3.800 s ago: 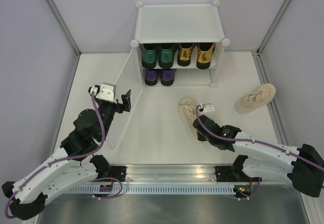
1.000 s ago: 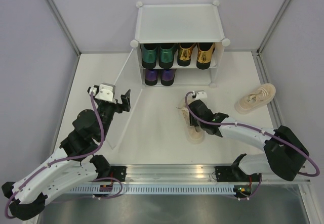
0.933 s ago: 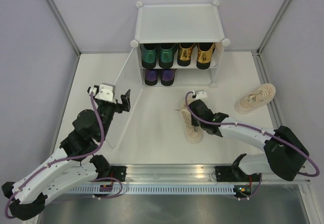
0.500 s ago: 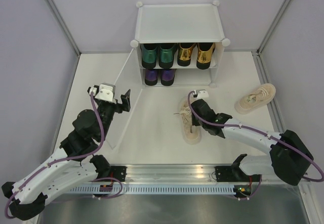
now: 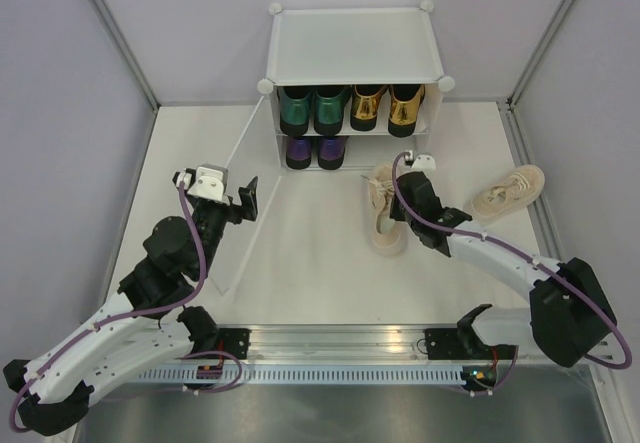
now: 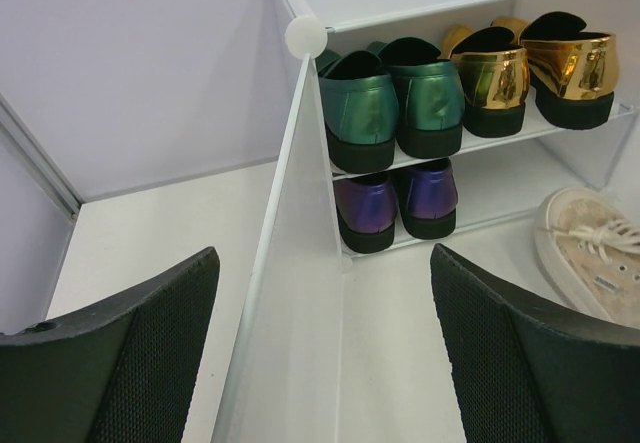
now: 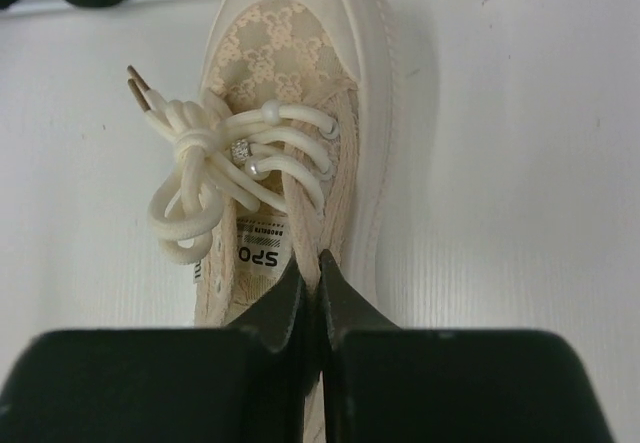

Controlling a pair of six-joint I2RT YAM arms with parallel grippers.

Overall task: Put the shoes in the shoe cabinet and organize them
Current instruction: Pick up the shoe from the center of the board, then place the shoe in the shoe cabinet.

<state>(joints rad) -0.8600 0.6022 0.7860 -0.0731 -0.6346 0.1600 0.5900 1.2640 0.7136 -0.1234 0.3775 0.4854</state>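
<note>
The shoe cabinet stands at the back with its door panel swung open to the left. Green loafers and gold loafers fill the upper tier, and purple shoes sit at the left of the lower tier. My right gripper is shut on the side collar of a beige sneaker, its toe pointing at the lower tier's right half. The other beige sneaker lies to the right. My left gripper is open astride the door panel's edge.
Lilac walls enclose the white table on three sides. The right half of the lower tier holds nothing. The metal rail with both arm bases runs along the near edge.
My right gripper closed on the sneaker and carried it back, toward the cabinet, turning its toe to the lower tier. The left arm stayed still.
</note>
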